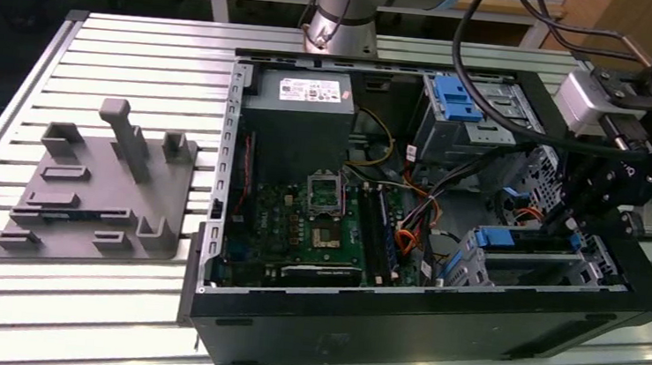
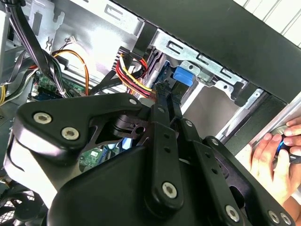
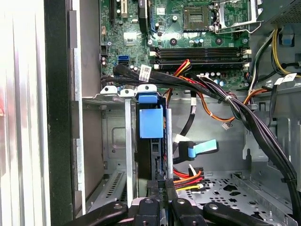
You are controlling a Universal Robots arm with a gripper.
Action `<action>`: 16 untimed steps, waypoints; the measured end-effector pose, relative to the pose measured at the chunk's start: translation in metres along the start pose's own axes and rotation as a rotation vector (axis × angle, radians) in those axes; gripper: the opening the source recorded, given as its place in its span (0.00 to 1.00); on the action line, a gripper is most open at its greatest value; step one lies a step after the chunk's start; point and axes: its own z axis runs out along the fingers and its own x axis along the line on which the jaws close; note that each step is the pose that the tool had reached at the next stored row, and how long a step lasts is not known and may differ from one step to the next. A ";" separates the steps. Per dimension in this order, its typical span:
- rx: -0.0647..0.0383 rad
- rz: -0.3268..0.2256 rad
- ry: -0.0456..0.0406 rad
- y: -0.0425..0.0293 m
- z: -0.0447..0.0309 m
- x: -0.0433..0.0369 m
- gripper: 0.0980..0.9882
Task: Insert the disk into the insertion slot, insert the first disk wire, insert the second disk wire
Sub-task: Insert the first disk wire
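Jaws closed, aimed down over disk in insertion slot

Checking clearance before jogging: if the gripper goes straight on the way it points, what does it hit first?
Likely the disk, standing edge-on in the insertion slot, directly ahead of the gripper in the first wrist view. Depth is unclear; they may already touch.

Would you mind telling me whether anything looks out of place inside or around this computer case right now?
Yes: in the second wrist view a person's hand is at the outside edge of the computer case, close to the gripper. Inside, a blue-tabbed cable hangs loose beside the disk.
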 end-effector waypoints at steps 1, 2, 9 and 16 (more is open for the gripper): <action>0.000 -0.001 0.0000 0.0000 0.0002 0.0000 0.07; 0.000 -0.001 0.0000 0.0000 0.0004 0.0000 0.07; 0.000 -0.005 0.0000 0.0000 0.0017 0.0002 0.07; 0.000 -0.011 0.0000 0.0000 0.0032 0.0002 0.07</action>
